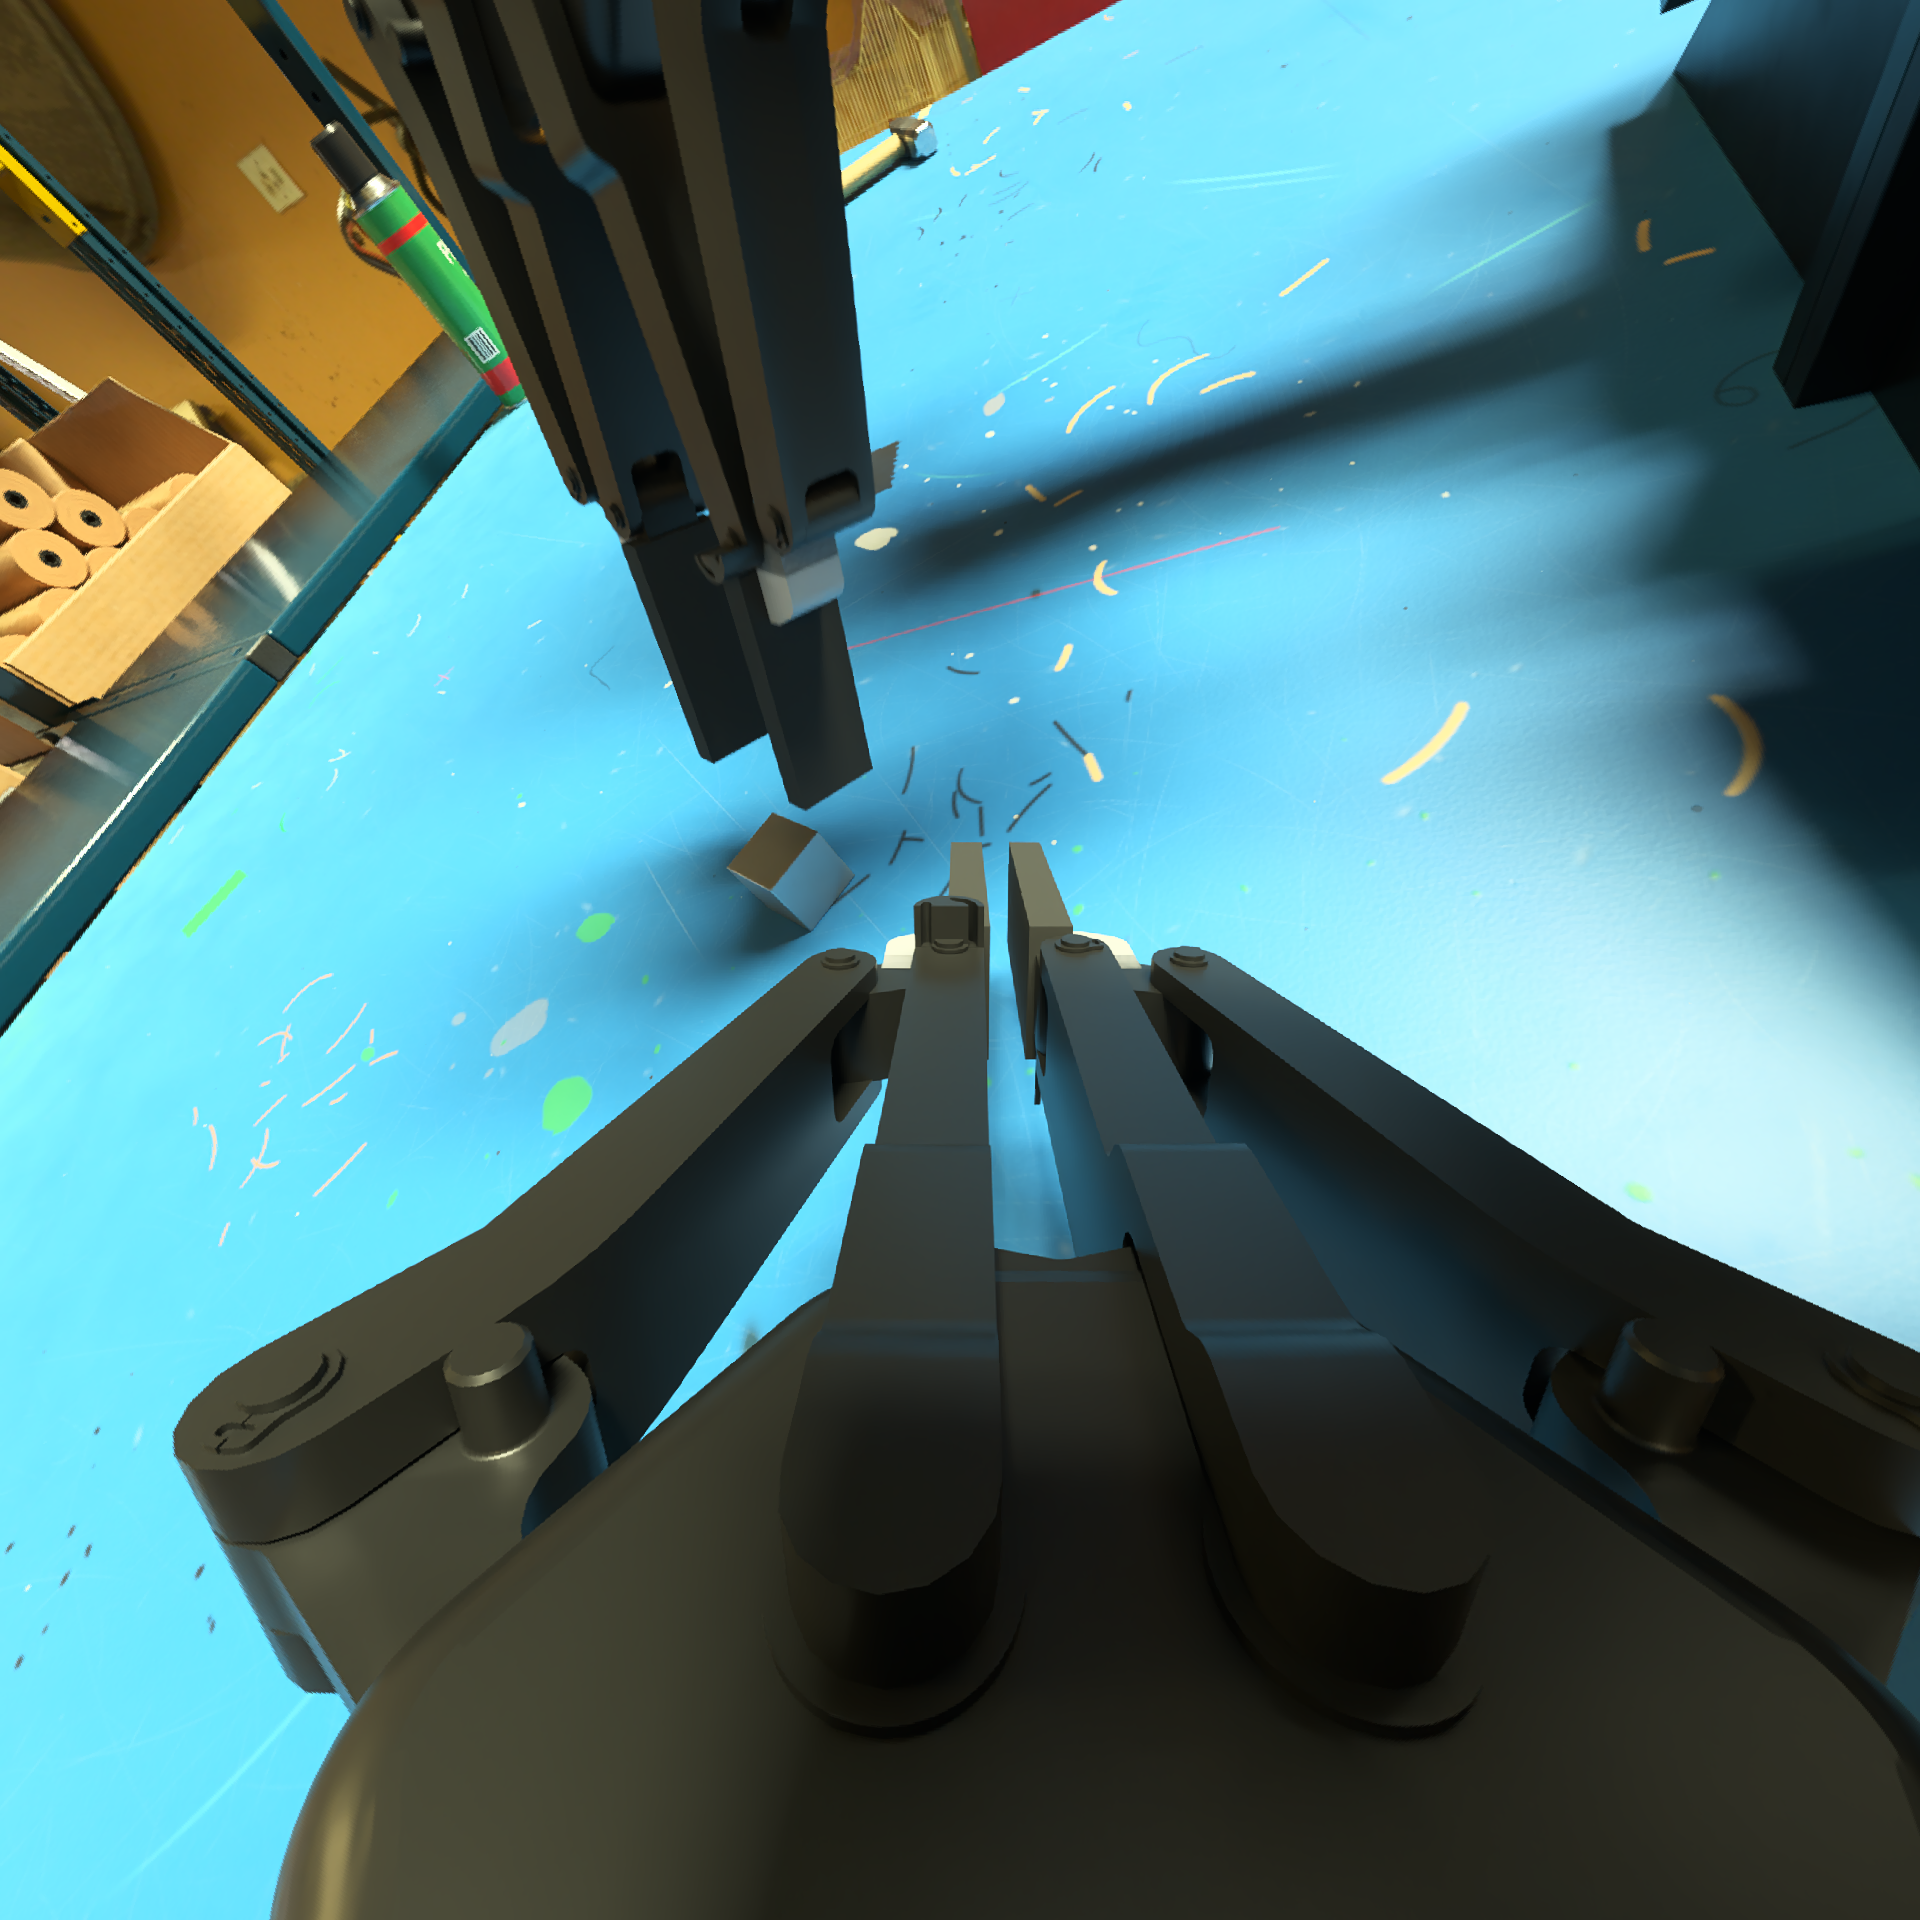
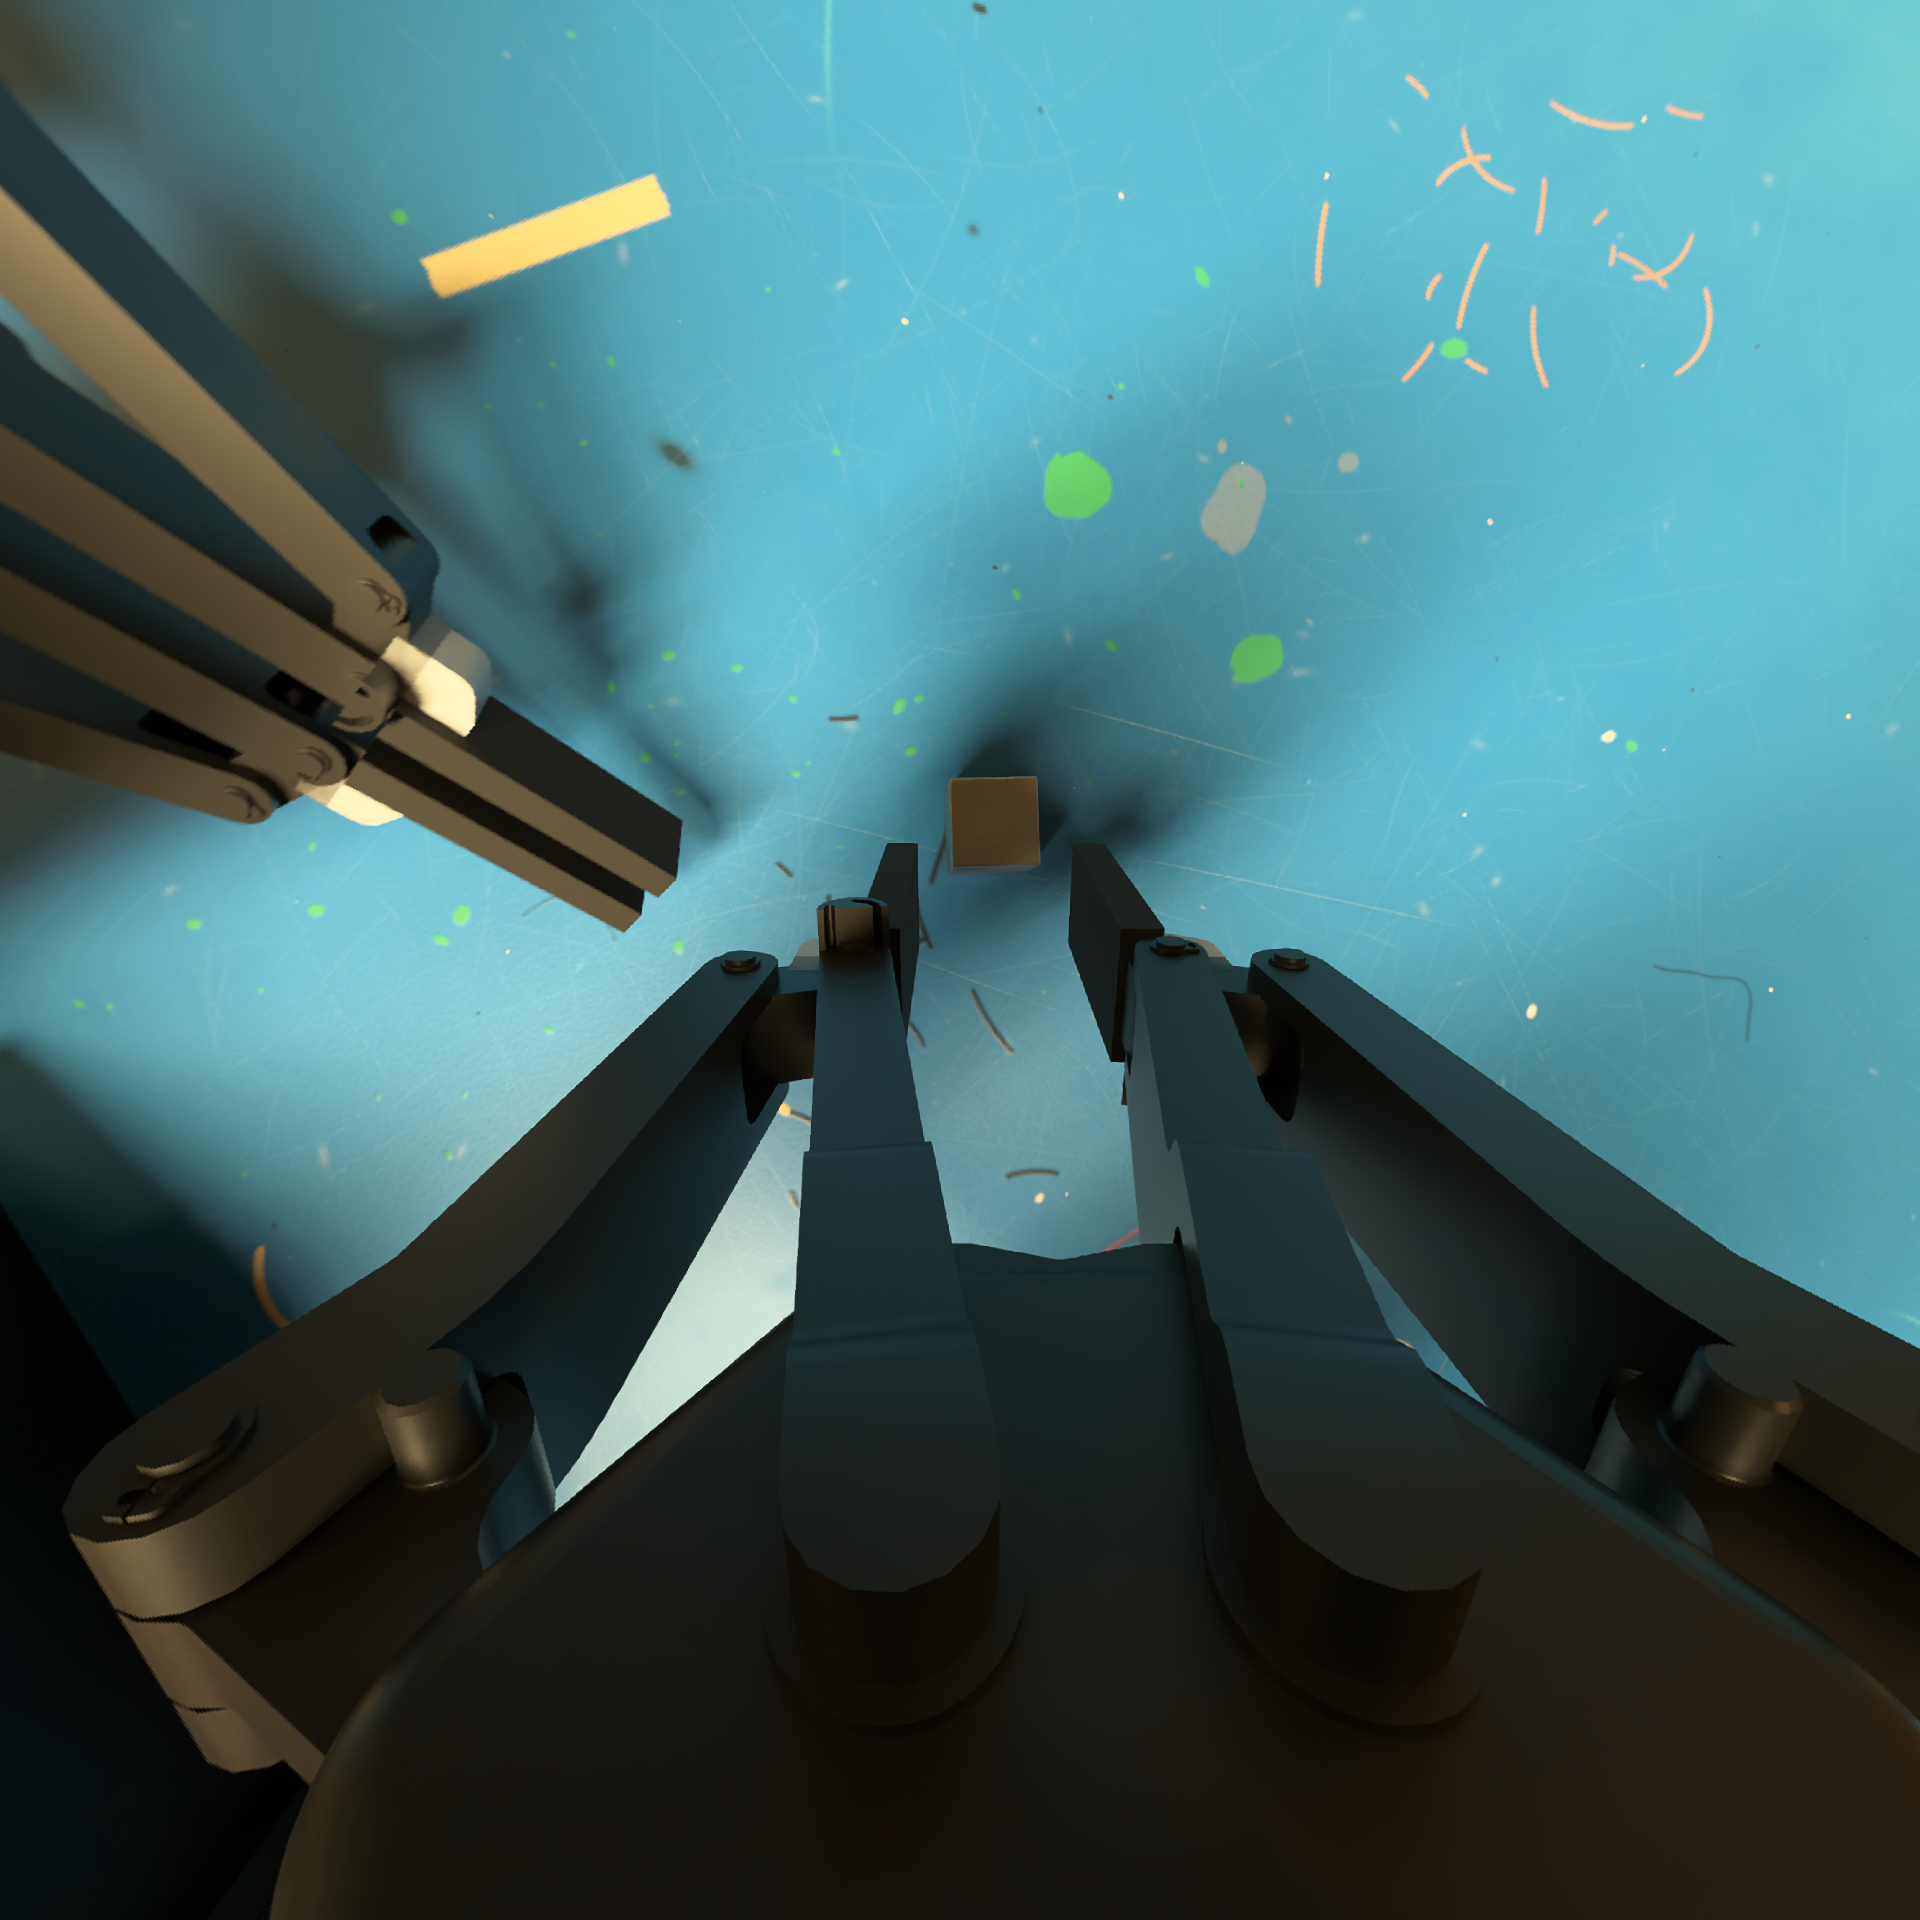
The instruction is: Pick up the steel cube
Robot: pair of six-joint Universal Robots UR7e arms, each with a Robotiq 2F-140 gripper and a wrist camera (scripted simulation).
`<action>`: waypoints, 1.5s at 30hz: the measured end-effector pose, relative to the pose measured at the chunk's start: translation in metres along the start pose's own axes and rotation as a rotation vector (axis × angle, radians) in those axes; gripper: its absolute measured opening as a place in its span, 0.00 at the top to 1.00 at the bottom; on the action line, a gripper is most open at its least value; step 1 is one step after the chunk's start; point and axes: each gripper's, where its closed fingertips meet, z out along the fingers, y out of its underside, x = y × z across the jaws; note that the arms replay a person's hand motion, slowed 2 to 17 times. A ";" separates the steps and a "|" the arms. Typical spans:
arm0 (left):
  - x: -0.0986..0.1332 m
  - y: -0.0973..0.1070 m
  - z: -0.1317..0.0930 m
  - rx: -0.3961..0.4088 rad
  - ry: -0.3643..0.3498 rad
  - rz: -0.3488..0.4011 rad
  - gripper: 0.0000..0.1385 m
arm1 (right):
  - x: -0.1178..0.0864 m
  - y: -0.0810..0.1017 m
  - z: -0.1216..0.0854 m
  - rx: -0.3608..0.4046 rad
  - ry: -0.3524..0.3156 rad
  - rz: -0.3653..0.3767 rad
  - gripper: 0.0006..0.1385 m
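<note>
The steel cube (image 2: 994, 821) sits flat on the blue surface (image 2: 1455, 727), with bare room all around it. The right hand (image 2: 995, 862) hangs above the cube, its fingers a little apart, holding nothing. The left hand (image 1: 995, 862), fingers almost together and empty, is just beside the cube, not touching.

The steel cube (image 2: 994, 821) sits alone on the blue table (image 2: 1455, 727), bare surface on every side. The right gripper (image 2: 995, 883) hangs above it, fingers parted wider than the cube — room to pass. The left gripper (image 2: 649, 873), nearly closed, crowds one side.
</note>
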 end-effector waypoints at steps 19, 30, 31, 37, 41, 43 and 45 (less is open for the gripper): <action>0.000 -0.001 0.001 0.002 -0.005 -0.006 0.95 | 0.004 -0.006 0.030 -0.136 0.021 -0.003 0.73; 0.001 0.000 0.001 -0.003 -0.007 -0.002 0.95 | 0.001 -0.014 0.033 -0.126 0.036 -0.057 0.81; 0.001 0.000 0.000 -0.003 -0.007 -0.003 0.95 | 0.001 -0.015 0.033 -0.120 0.032 -0.066 0.81; 0.001 0.001 0.000 -0.004 -0.006 -0.005 0.95 | -0.003 -0.020 0.026 -0.067 0.016 -0.128 0.81; 0.000 0.001 -0.001 -0.003 -0.006 -0.006 0.95 | -0.003 -0.024 0.014 -0.019 0.014 -0.162 0.81; 0.000 0.001 -0.001 -0.003 -0.006 -0.006 0.95 | -0.003 -0.026 0.005 0.008 0.011 -0.178 0.81; 0.000 0.001 -0.001 -0.003 -0.006 -0.006 0.95 | -0.003 -0.028 -0.006 0.039 0.008 -0.193 0.81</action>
